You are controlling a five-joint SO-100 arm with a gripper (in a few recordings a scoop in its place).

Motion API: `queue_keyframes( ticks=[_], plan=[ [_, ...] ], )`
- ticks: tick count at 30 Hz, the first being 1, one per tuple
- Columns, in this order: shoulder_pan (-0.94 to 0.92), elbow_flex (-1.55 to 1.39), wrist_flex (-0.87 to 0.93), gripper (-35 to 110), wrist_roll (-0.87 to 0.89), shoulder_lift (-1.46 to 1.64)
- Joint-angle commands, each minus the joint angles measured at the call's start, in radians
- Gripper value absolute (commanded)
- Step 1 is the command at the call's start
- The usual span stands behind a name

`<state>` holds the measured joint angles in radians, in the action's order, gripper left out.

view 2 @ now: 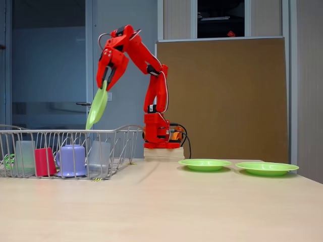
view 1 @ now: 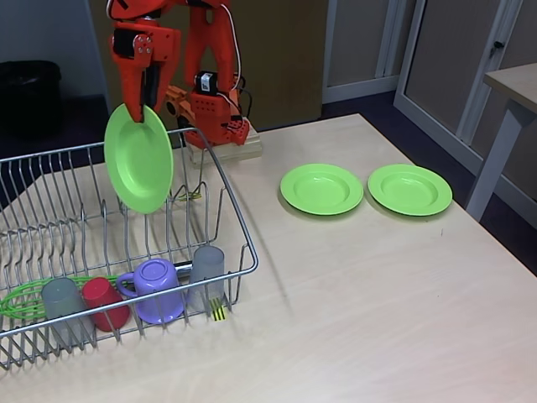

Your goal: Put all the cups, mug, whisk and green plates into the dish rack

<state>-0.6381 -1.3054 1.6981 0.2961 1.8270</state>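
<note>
My red gripper (view 1: 144, 99) (view 2: 106, 80) is shut on the top rim of a green plate (view 1: 138, 158) (view 2: 97, 107), which hangs on edge above the silver wire dish rack (view 1: 237, 220) (view 2: 126, 132). Two more green plates (view 1: 321, 188) (view 1: 409, 189) lie flat on the table to the right, also seen as plates (view 2: 204, 164) (view 2: 266, 168). Inside the rack's front row stand a grey cup (view 1: 60, 299), the red cup (view 1: 105, 302) (view 2: 44, 161), the purple mug (view 1: 158, 289) (view 2: 72, 160) and another grey cup (view 1: 207, 270) (view 2: 98, 157). The green whisk (view 1: 18, 300) lies at the rack's front left.
The arm's base (view 1: 220, 126) (view 2: 157, 137) stands on a wooden block behind the rack. The light wooden table (view 1: 361, 302) stretches out in front and to the right. A second table's leg (view 1: 495, 151) stands at far right.
</note>
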Motion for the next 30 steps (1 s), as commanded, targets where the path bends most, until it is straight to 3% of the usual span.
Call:
queue_keyframes(
  ticks=[1, 13, 30],
  plan=[
    [-0.086, -0.04, -0.066, 0, -0.035, 0.021],
    [-0.163, 0.083, -0.123, 0, -0.117, -0.23],
    [-0.213, -0.084, -0.241, 0, -0.272, -0.324]
  ],
)
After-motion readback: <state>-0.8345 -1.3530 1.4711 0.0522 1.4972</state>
